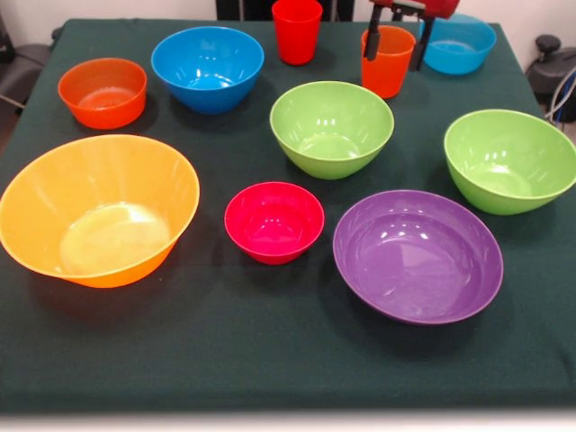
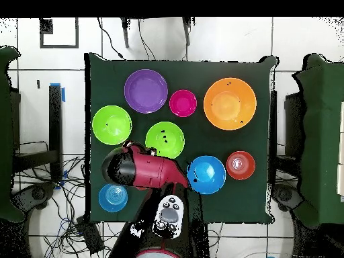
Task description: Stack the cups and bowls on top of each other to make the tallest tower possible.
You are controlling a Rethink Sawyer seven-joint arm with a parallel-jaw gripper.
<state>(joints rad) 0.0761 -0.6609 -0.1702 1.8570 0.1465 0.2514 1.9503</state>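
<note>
Short of the table's far edge, the gripper (image 1: 396,47) hangs with fingers apart, above and short of the orange cup (image 1: 387,61); it should close squarely on the rim, lift straight, then carry toward the big orange bowl (image 1: 97,209).

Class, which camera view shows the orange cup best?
The front view: the orange cup stands upright near the table's far edge, its rim and side visible, with the claw higher and nearer the camera. In the overhead view the arm hides it entirely.
</note>
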